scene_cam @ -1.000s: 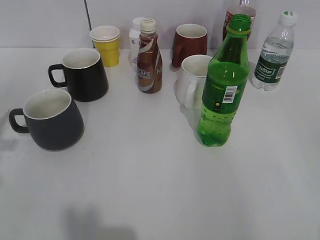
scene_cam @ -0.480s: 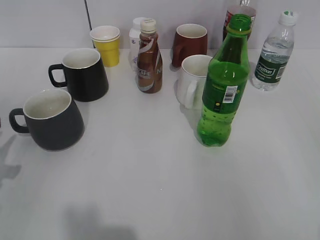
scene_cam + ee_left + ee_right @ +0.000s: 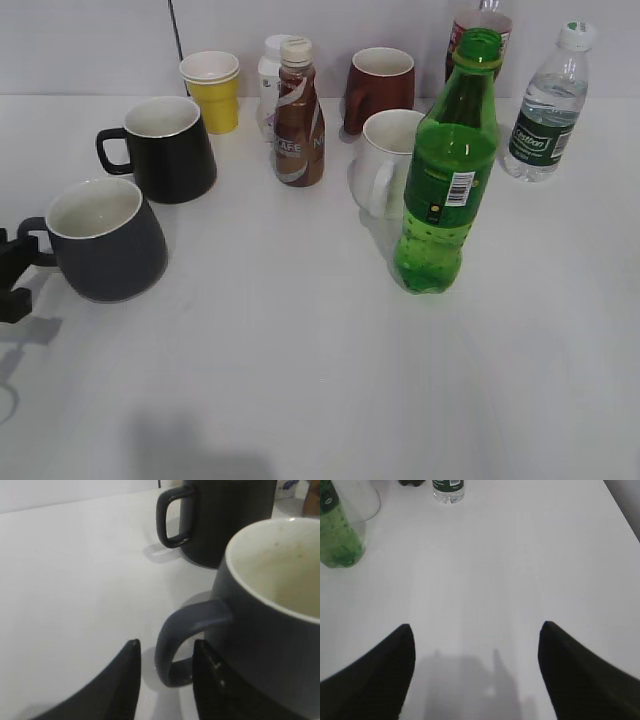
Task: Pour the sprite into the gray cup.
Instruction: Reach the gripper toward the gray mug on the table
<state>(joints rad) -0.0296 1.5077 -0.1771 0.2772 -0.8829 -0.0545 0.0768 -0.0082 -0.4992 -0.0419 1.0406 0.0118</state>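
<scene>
The sprite stands upright and uncapped at centre right, in front of a white mug; its lower body shows at the top left of the right wrist view. The gray cup sits at the left with its handle pointing left. My left gripper comes in at the left edge, right at that handle. In the left wrist view the open jaws flank the gray cup's handle, with gaps on both sides. My right gripper is open and empty over bare table and is out of the exterior view.
A glossy black mug stands behind the gray cup. A yellow cup, a coffee bottle, a brown mug, a white mug, a water bottle and a dark bottle stand along the back.
My left gripper has come into the exterior view from the left edge and reached the gray cup's handle. The bottles and cups have not moved.
</scene>
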